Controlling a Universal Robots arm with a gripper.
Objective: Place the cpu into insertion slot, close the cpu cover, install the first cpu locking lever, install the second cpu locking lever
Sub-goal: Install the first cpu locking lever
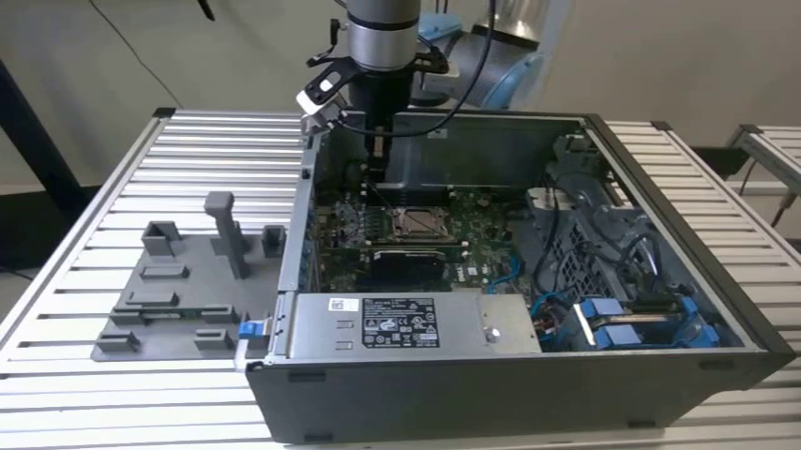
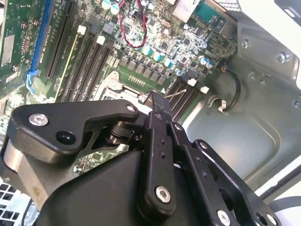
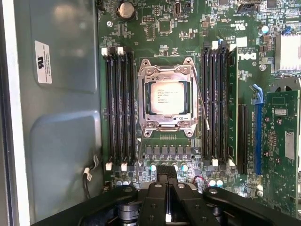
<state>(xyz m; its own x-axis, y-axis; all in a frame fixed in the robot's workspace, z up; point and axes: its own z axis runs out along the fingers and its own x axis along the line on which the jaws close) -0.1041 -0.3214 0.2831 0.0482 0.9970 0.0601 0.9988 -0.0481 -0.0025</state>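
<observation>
The cpu (image 3: pixel 167 99) lies silvery side up in the insertion slot (image 1: pixel 417 222) on the green board. The cpu cover (image 3: pixel 165 126) is down flat around it. One thin wire locking lever (image 3: pixel 201 101) slants away from the socket's side, and a second thin wire (image 3: pixel 139 155) runs off its corner toward the gripper. My gripper (image 3: pixel 164 170) hangs above the board beside the socket, toward the case's back wall, shut with nothing in it. Its ribbed fingertip (image 2: pixel 159 101) sits near a lever wire (image 2: pixel 175 94). In the exterior view the gripper (image 1: pixel 379 169) is inside the case's rear.
Black memory slots (image 3: pixel 120 108) flank the socket on both sides, and a blue card slot (image 3: pixel 256 136) lies beyond. The grey case wall (image 3: pixel 56 117) is close by. A power supply (image 1: pixel 400 323) fills the case front, beside blue cables (image 1: pixel 626 319). A grey fixture plate (image 1: pixel 175 291) lies outside.
</observation>
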